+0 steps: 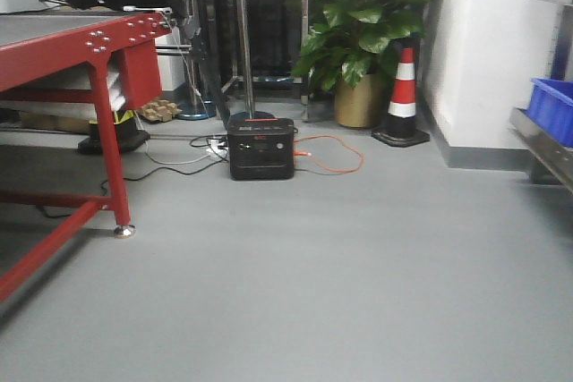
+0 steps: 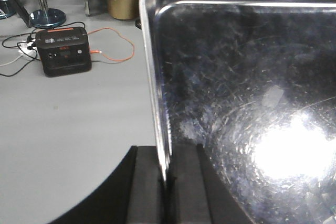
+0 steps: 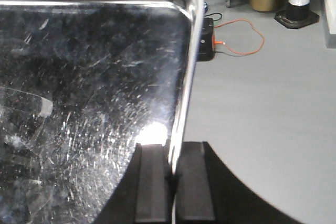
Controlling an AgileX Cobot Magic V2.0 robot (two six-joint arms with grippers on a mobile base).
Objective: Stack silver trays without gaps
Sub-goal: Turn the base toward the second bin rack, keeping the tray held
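A silver tray [image 2: 236, 103] fills the right of the left wrist view, shiny and scratched, held above the grey floor. My left gripper [image 2: 167, 182] is shut on its left rim, one finger on each side of the thin edge. The same tray [image 3: 89, 87] fills the left of the right wrist view. My right gripper [image 3: 173, 174] is shut on its right rim. Neither gripper nor the tray shows in the front view. No other silver tray is in view.
A black power station [image 1: 260, 147] with an orange cable sits on the floor, also in the left wrist view [image 2: 63, 51]. A red table [image 1: 81, 42] stands left. A potted plant [image 1: 363, 33], a traffic cone [image 1: 403, 96] and a blue bin [image 1: 551, 109] on a steel shelf are right.
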